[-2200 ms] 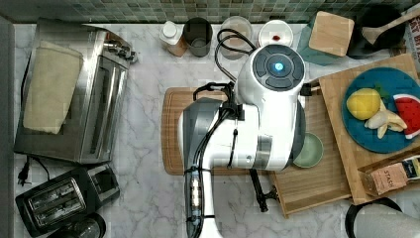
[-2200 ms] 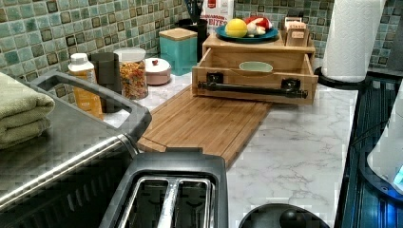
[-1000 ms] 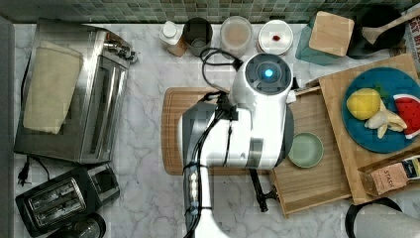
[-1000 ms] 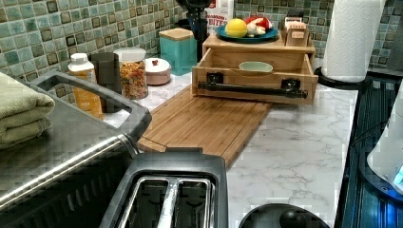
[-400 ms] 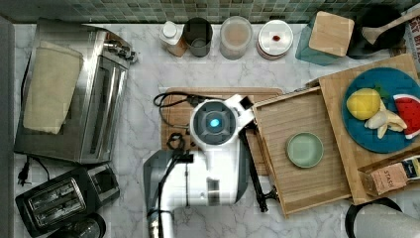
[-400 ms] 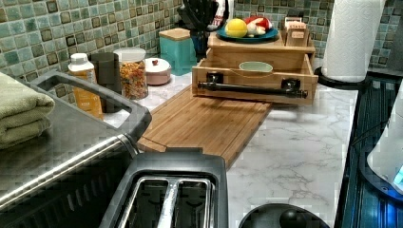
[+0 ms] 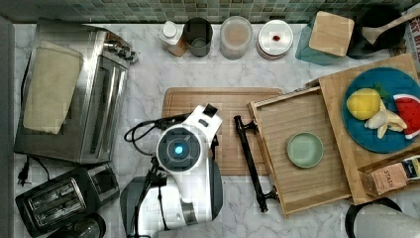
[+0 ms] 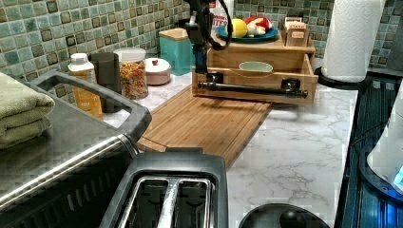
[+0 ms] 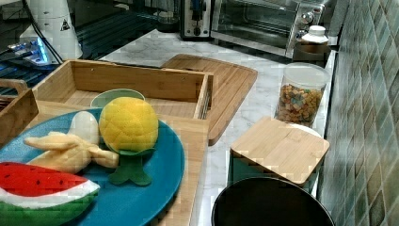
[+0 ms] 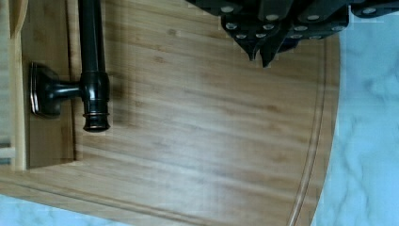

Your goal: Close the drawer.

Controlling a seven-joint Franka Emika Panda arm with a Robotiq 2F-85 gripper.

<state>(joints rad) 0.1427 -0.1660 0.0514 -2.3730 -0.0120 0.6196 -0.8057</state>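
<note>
Drawer (image 7: 302,148) stands pulled out from under the wooden top slab (image 7: 341,94) that carries the blue plate (image 7: 384,111), its black bar handle (image 7: 250,161) lying over the edge of the cutting board (image 7: 218,106) on the marble desk (image 7: 148,84). A small green dish (image 7: 304,149) sits inside it. In the wrist view the gripper (image 10: 261,55) hangs above the cutting board, well apart from the handle's end, its fingertips drawn together on nothing. In the left view the arm (image 8: 202,28) stands beside the handle's left end.
</note>
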